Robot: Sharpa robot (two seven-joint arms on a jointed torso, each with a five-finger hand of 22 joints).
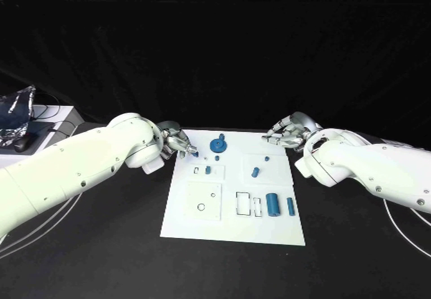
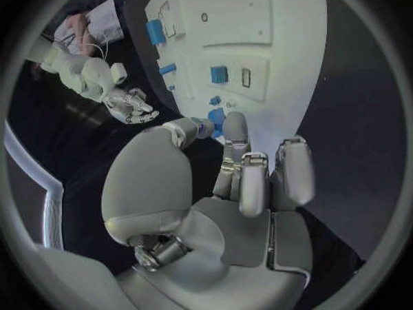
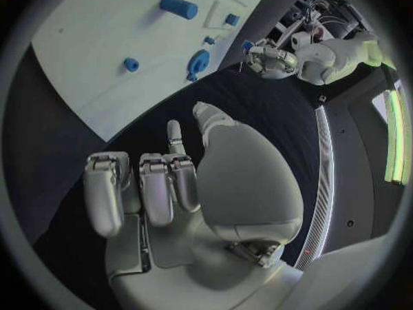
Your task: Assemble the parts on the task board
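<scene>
— On the black bench (image 1: 108, 261), where did the task board (image 1: 235, 227) lie?

— In the middle, between the two arms. It was a white plate with blue parts on it: a round gear-like part (image 1: 218, 146) near the far edge, a small peg (image 1: 256, 172) just below that toward the right, a large cylinder (image 1: 272, 203) and a slimmer cylinder (image 1: 291, 207) side by side near the right edge, closer to the robot.

— And the left robot hand (image 1: 178, 144)?

— It hung at the board's far left corner. In the left wrist view a small blue part (image 2: 205, 127) sat pinched between the thumb and a fingertip, while the other fingers (image 2: 258, 179) were curled in over the palm.

— The right robot hand (image 1: 288, 135)?

— It was over the bench just off the board's far right corner. The right wrist view showed its fingers (image 3: 159, 186) folded down toward the palm with nothing in them, the thumb standing up beside them.

— Were the two hands touching?

— No, they were well apart, with the gear-like part between them.
</scene>
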